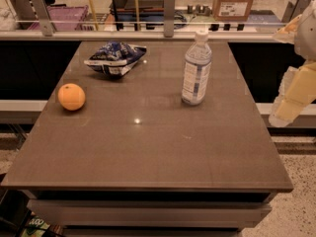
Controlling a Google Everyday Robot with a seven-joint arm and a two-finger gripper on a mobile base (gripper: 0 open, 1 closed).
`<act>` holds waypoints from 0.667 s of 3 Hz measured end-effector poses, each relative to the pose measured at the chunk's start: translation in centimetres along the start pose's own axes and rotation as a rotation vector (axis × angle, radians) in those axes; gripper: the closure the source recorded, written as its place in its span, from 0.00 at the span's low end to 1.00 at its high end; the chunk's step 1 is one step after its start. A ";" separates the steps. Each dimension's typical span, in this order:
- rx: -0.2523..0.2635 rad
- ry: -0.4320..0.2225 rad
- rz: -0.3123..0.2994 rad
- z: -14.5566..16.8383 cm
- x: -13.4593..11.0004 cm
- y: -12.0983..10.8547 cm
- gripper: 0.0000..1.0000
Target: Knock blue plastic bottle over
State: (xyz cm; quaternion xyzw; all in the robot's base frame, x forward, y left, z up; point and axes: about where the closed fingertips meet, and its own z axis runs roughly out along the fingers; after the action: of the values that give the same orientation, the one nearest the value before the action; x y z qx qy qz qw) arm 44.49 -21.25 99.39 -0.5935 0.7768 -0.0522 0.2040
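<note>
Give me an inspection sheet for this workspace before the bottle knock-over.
Surface: brown table, glossy top.
Job's things: blue plastic bottle upright, capped, right of centre toward the back.
Clutter: orange at left; snack bag at back left; both apart from the bottle.
Grippers: claw off the table's right edge, apart from the bottle.
Cables: nothing seen on the table.
Surroundings: rail behind the table; cardboard box beyond it.
</note>
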 end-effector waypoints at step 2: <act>0.088 -0.176 0.084 0.0 -1.0 -2.7 0.00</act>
State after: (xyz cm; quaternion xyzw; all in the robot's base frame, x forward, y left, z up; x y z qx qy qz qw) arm 47.12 -21.10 100.52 -0.5530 0.7772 -0.0252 0.2992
